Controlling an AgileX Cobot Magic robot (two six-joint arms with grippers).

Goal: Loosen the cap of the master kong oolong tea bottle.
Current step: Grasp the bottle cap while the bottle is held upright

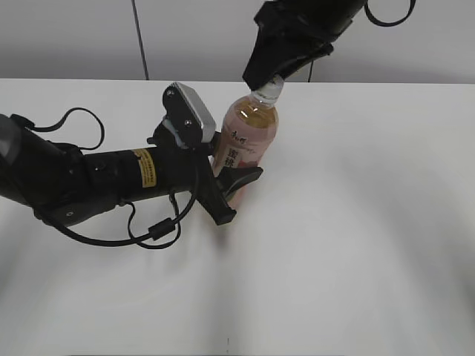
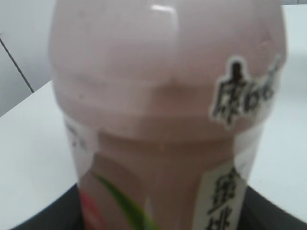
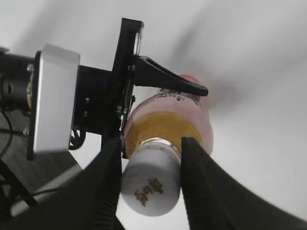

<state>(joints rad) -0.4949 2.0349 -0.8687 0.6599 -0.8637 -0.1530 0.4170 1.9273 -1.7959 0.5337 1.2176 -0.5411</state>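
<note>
Tall clear plastic bottle (image 1: 249, 137) of pale amber tea, pink printed label, is held tilted over the white table (image 1: 371, 222), near centre. Left gripper (image 1: 234, 185) has its black jaws clamped around the bottle's lower body; the near finger (image 1: 223, 200) hides part of the label. Left wrist view: bottle fills the frame, blurred, top and base cut off. Right gripper (image 3: 148, 187) comes down from above, jaws closed on the small round white screw cap (image 3: 151, 182). From the exterior the cap (image 1: 269, 92) is mostly hidden by that gripper.
</note>
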